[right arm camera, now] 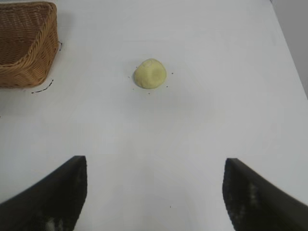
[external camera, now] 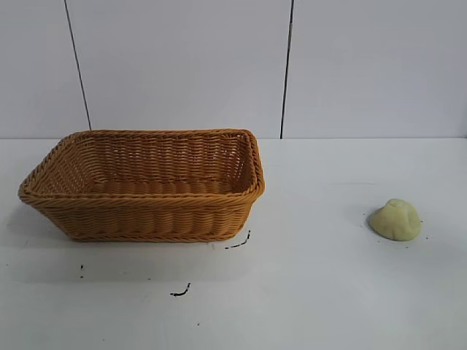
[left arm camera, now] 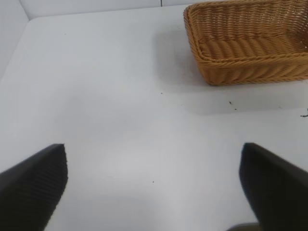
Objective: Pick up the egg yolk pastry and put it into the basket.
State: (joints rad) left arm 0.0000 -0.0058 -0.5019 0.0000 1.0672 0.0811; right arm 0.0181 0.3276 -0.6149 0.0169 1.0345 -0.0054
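Exterior view: low, near level, facing the back wall across the table [external camera: 306,292]. Left wrist view: angled down past open left gripper [left arm camera: 154,183] toward basket [left arm camera: 250,62]. Right wrist view: angled down past open right gripper [right arm camera: 154,192] toward egg yolk pastry [right arm camera: 149,73]; basket corner shared.
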